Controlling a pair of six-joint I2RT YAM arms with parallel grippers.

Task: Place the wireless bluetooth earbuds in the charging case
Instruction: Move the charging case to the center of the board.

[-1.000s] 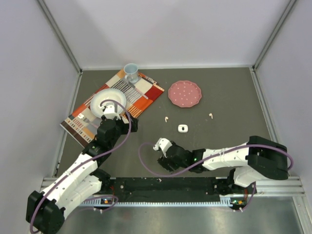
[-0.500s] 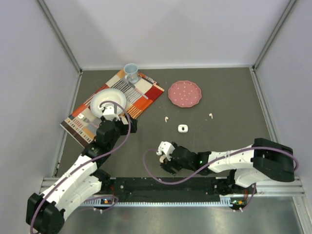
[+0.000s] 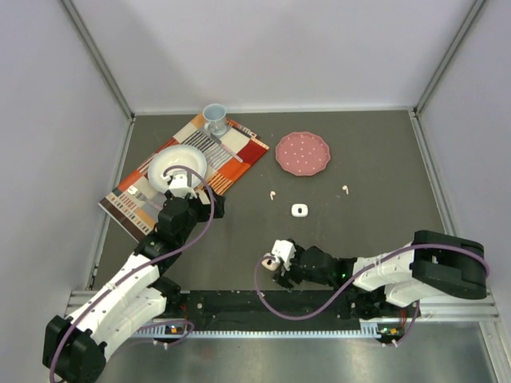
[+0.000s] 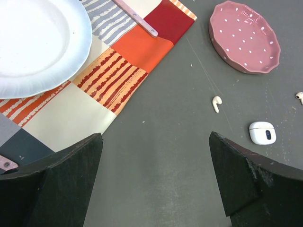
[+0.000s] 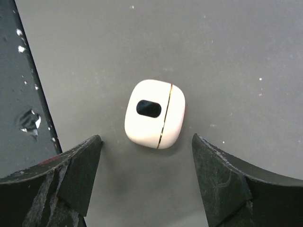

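The right fingers (image 5: 71,175) stand wide apart above a white case (image 5: 155,113) on the table (image 5: 236,56). The left fingers (image 4: 66,175) gape too; one earbud (image 4: 216,103) lies loose near a second case (image 4: 262,133).

One case (image 5: 155,113) lies on the table (image 5: 227,56) between the fingers of my right claw (image 5: 146,138), touching neither. A second case (image 3: 299,210) lies farther back, mid-table, one earbud (image 3: 271,194) behind-left of it, another earbud (image 3: 345,189) behind-right. A dish (image 3: 303,153) sits behind those. At left, a mat (image 3: 239,155) carries a plate (image 3: 177,165) and, apparently, a cup (image 3: 214,118) at its far corner.
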